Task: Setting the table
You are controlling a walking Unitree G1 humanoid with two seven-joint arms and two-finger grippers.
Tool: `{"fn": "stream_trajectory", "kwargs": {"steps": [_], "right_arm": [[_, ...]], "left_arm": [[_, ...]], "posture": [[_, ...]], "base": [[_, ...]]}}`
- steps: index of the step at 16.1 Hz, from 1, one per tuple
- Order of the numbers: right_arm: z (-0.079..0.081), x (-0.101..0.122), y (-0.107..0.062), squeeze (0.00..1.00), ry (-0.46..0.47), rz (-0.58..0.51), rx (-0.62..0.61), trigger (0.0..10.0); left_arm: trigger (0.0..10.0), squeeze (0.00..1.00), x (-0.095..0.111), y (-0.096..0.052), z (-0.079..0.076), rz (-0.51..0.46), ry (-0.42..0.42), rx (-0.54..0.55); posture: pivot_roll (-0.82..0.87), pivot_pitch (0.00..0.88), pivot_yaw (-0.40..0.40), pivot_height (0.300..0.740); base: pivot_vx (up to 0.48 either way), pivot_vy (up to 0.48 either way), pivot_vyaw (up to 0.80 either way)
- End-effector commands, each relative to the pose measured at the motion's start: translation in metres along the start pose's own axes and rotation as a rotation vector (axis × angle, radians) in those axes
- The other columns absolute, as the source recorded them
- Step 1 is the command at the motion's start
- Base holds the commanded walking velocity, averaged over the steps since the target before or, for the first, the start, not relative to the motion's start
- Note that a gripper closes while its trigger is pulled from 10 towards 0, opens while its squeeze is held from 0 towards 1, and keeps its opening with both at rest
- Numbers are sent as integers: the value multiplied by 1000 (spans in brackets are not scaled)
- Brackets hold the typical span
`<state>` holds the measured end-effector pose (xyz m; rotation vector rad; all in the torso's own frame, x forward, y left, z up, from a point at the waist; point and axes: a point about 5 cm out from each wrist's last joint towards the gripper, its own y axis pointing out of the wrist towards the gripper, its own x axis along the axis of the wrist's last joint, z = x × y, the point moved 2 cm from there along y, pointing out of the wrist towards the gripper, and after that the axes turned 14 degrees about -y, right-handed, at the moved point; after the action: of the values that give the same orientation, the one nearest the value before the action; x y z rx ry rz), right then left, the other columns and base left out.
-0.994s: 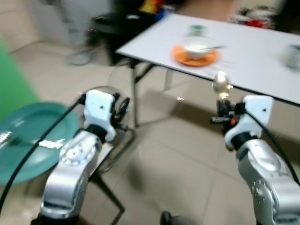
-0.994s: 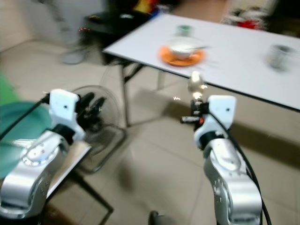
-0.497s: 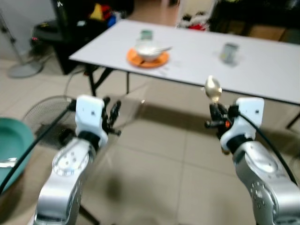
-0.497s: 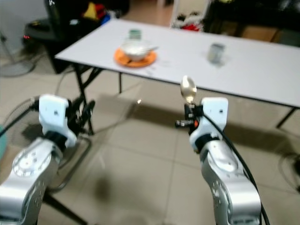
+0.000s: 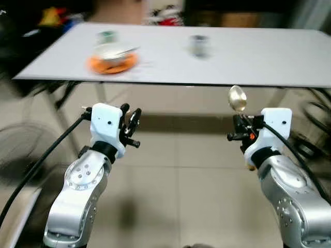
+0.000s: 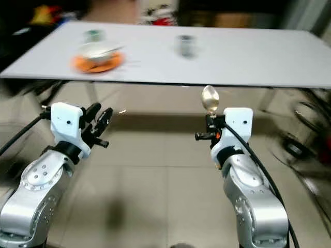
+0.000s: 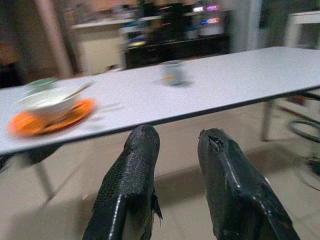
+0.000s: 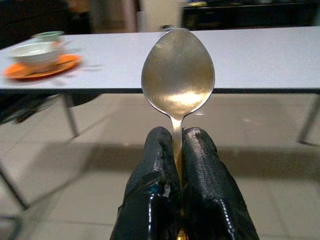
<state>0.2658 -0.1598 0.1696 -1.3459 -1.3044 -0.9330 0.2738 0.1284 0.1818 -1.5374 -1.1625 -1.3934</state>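
A long white table (image 5: 248, 57) stands ahead of me. On its left part an orange plate (image 5: 110, 62) carries a white bowl (image 5: 112, 51) with a utensil in it, and a small green cup (image 5: 106, 36) sits behind. A grey cup (image 5: 197, 45) stands near the middle. My right gripper (image 5: 239, 124) is shut on a metal spoon (image 5: 237, 98), held upright with its bowl up, short of the table's front edge. My left gripper (image 5: 132, 121) is open and holds nothing, raised at about the same height.
Tiled floor (image 5: 176, 175) lies between me and the table, whose legs (image 5: 101, 93) show under the front edge. Dark furniture and clutter (image 5: 46, 15) stand beyond the table's far left. Cables or a wheel-like object (image 5: 315, 129) lie at the right.
The camera has swung right, so the table now lies squarely ahead and closer; the teal basin has left the picture. Both arms keep their pose, spoon still held.
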Motion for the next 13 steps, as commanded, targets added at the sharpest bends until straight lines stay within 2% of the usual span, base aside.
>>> {"fn": "stream_trajectory", "kwargs": {"steps": [1,2,8,10,13], "right_arm": [[-7,1,-1,0,-5,-1,-42,10000],[-8,0,-2,0,-5,-1,-46,10000],[-11,2,-3,0,-19,-6,-63,10000],[-8,2,-1,0,-23,-8,-38,10000],[4,7,4,0,-26,-33,68,10000]], "left_arm": [[10000,0,0,3,-5,0,-13,-33],[10000,0,0,4,-5,2,-16,-38],[10000,0,-4,5,-4,12,-28,-46],[10000,0,-4,4,-3,11,-29,-33],[10000,0,-3,2,4,3,-26,0]], "posture": [[54,0,27,740],[46,0,34,740],[39,0,38,740],[47,0,27,740],[54,0,15,740]], "base": [[330,0,-800],[330,0,-725],[349,0,0],[352,0,0],[352,0,0]]}}
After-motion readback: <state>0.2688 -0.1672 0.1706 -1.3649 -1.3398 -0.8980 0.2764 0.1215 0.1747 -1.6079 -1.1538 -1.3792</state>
